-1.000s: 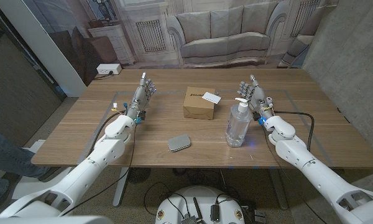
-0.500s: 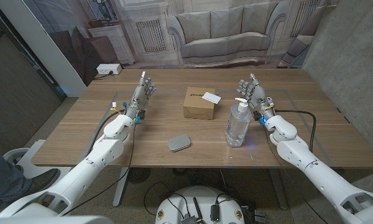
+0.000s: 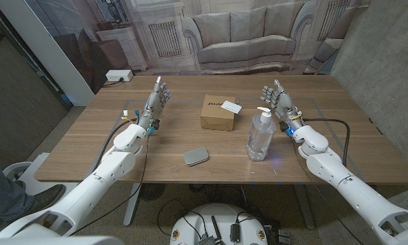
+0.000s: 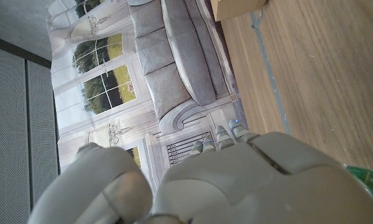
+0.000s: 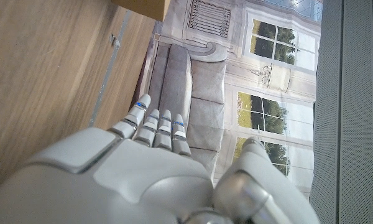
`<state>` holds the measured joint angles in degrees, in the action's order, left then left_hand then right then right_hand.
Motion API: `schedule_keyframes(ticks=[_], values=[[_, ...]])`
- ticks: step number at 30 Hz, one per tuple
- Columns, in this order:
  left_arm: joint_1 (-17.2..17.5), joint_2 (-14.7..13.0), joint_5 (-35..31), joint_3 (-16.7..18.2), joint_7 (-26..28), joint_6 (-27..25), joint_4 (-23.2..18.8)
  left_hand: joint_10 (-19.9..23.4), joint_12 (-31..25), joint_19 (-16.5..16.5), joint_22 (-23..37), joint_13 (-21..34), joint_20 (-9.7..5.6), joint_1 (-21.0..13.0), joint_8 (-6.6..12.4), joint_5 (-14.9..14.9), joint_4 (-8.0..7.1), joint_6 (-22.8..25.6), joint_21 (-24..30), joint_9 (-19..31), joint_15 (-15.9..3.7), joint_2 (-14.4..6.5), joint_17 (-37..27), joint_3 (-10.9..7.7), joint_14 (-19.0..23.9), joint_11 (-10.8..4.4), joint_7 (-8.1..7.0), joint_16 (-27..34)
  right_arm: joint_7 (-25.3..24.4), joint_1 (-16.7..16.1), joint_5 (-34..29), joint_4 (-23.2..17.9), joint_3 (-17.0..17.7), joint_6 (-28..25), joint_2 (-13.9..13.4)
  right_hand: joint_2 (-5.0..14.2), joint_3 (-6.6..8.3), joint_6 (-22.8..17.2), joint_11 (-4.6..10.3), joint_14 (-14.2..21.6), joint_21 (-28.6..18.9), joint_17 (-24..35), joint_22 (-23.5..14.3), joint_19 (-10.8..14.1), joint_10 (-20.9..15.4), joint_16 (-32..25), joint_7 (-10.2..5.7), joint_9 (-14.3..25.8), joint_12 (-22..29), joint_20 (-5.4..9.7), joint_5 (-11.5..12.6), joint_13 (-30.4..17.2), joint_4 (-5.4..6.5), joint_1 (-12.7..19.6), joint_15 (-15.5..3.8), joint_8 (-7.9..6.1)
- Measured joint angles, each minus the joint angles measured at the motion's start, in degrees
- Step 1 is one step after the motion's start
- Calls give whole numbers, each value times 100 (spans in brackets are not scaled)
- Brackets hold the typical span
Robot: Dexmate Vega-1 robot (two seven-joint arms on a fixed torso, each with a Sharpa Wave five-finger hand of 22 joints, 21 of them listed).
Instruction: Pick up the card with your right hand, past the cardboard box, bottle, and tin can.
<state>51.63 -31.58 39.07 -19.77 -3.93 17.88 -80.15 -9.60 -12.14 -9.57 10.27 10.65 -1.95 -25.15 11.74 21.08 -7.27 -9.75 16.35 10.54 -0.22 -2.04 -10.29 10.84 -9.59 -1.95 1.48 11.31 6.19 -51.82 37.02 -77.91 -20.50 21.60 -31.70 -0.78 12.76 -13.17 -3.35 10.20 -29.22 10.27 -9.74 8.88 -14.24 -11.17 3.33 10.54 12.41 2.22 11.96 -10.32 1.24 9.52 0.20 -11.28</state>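
A: Left side first. What's the left robot hand (image 3: 158, 97) doing?

B: Held upright above the tabletop (image 3: 88, 146), released, fingers straight and a little apart, nothing in it. In the left wrist view the back of that robot hand (image 4: 236, 180) shows with fingertips toward a sofa backdrop, and a corner of the cardboard box (image 4: 236, 7) shows on the wood.

A: Next along?

B: A flat grey tin can (image 3: 196, 156), lid shut, near the front edge; contents hidden. No label legible. Behind it, mid-table, the small cardboard box (image 3: 216, 113), closed, with dark print on its top too small to read.

A: And the card?

B: The white card (image 3: 230, 106) lies on the box's top at its right far corner, overhanging slightly. Faint marks on it, unreadable.

A: Bottle?

B: A clear pump bottle (image 3: 258, 138) stands upright just right of the box and nearer the front; clear liquid appears to fill most of it. No label readable.

A: Right side?

B: The right robot hand (image 3: 277, 102) is upright, released, fingers extended, holding nothing, just right of the bottle and apart from the card. In the right wrist view its back (image 5: 143, 174) is seen.
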Motion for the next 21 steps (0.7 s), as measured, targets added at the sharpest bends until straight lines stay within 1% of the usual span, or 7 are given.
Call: schedule_keyframes(ticks=[3, 5, 6, 9, 14, 16, 21], values=[[26, -31, -15, 0, 34, -26, -64, -30, 0, 0, 0, 0, 0, -15, 0, 0, 0, -15, 0, 0, 0, -15, 0, 0, 0, -30, -16, 0, -9, 0, -40, 0, -3, 37, -9, 26, 22, -51, 59, 31, 21, 0, 0, 40, -60, 0, -51, 0, 0, -1, 0, 0, -23, 27, -31, -13], [41, -49, -26, 0, 48, -34, -101, -30, 0, 0, 0, 0, 0, -15, 0, 0, 1, -16, 0, 0, 0, -15, 0, 1, 0, -31, -16, 0, -18, 1, -68, 0, -7, 54, -12, 48, 39, -99, 22, 58, 21, 0, 0, 71, -105, 0, -99, 0, 0, -7, 0, 0, -39, 53, -58, -42], [53, -61, -34, 0, 58, -41, -124, -30, 0, 0, 0, 0, 0, -32, 0, 0, 9, -16, 0, 0, 0, -32, 0, 9, 0, -31, -15, 0, -26, 2, -86, 2, -13, 67, -15, 3, 44, -109, 33, 72, 21, 0, 0, 89, -135, 0, -109, 0, 23, 11, 0, 0, -48, 96, -72, -42], [88, -94, -48, 9, 87, -50, -190, -30, 0, 0, -1, 1, 0, -38, 0, 0, 16, -16, 0, 0, 0, -38, 0, 15, 0, -31, -15, 0, -52, 5, -134, 3, -20, 97, -24, 26, 21, -139, 56, 94, 30, 0, 0, 130, -158, 0, -139, 0, 44, -10, 0, 0, -71, 117, -93, -42], [145, -137, -61, 30, 115, -56, -292, -30, 0, 0, -1, 1, 0, -38, 0, 0, 15, -15, 0, -1, 0, -37, 0, 15, 0, -30, -15, 0, -92, 5, -200, 3, -24, 149, -38, 52, 46, -227, 113, 170, 42, 0, 0, 214, -215, 0, -166, -1, 44, -7, 0, 0, -95, 142, -126, -42], [167, -149, -64, 36, 122, -60, -326, -30, 0, 0, -1, 1, 0, -55, -1, 0, 16, -15, 0, -1, 0, -54, 0, 15, 0, -30, -15, 0, -101, 5, -216, 3, -24, 177, -41, 56, 26, -289, 151, 196, 58, 0, 0, 247, -254, -28, -172, -1, 44, -3, 0, 0, -115, 148, -152, -86], [217, -181, -74, 54, 157, -67, -406, -30, 0, 0, -1, 1, 0, -60, -1, 0, 16, -15, 0, -1, 0, -60, 1, 15, 0, -30, -15, 0, -105, 5, -245, 3, -23, 228, -50, 49, 45, -323, 162, 249, 62, 0, 1, 294, -346, -28, -201, -1, 78, 12, 0, 0, -142, 200, -205, -86]])
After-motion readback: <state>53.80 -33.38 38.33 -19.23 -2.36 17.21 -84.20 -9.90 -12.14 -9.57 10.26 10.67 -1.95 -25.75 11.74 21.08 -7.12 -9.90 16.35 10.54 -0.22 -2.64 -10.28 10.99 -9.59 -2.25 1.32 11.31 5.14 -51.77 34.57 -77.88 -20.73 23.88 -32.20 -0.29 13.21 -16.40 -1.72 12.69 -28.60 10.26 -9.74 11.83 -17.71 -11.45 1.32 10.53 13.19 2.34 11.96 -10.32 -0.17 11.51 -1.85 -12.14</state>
